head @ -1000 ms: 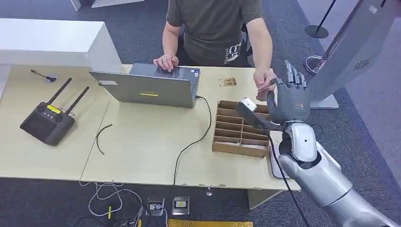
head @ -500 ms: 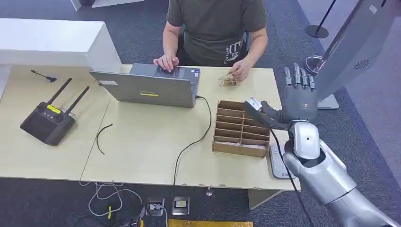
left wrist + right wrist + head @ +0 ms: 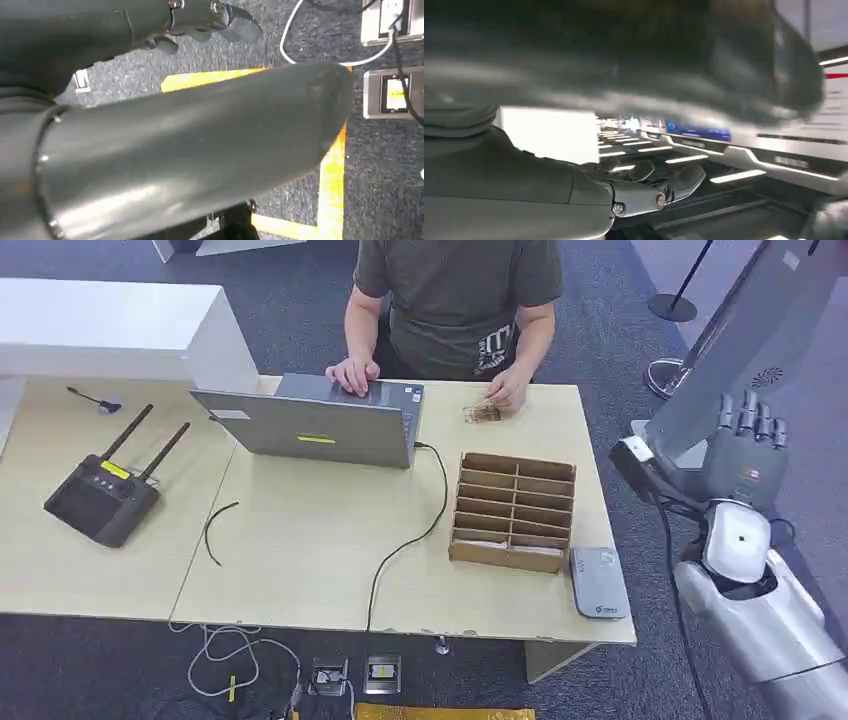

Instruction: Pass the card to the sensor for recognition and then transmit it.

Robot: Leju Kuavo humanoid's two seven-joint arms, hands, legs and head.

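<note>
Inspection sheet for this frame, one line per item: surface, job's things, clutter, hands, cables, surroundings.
Surface: pale wooden table.
Job's things: card on the table under a person's hand; grey reader at the table's edge.
Clutter: laptop, cardboard sorter, antenna controller.
Hands: right hand raised, empty; left hand hangs over the floor.
Cables: black lead from the laptop.
Surroundings: kiosk, seated person.
</note>
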